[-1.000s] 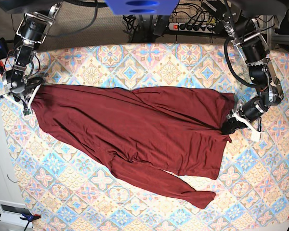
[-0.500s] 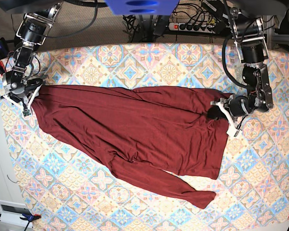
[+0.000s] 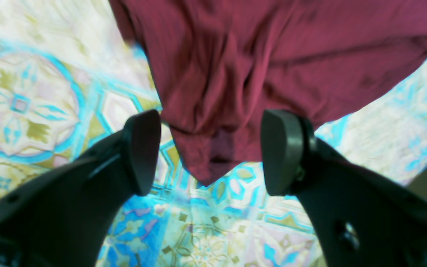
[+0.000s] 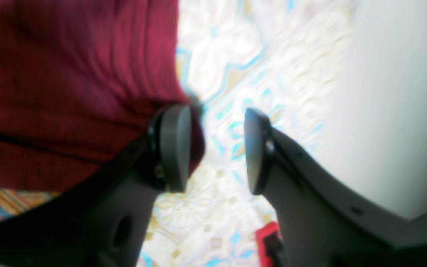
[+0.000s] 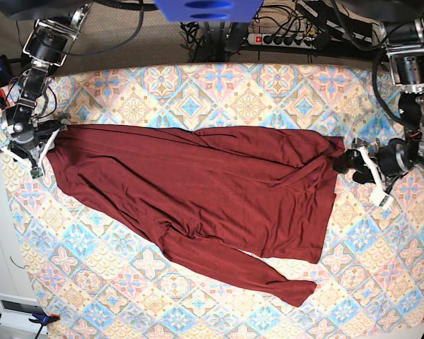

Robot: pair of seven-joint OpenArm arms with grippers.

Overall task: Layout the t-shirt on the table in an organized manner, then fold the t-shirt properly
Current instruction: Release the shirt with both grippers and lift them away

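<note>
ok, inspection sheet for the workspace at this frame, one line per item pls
Surface: table clad in pastel diamond-tile cloth, flat.
Job's things: t-shirt spread across the middle, wrinkled, one long sleeve trailing toward the near edge; not folded.
Clutter: nothing seen on the cloth.
Grippers: left claw open, shirt corner lying between its fingers, not pinched. Right claw open at the shirt's other end, one finger against the fabric.
Cables: power strip and black leads behind the far edge.
Surroundings: floor beyond the table; red clamp at its edge.
</note>
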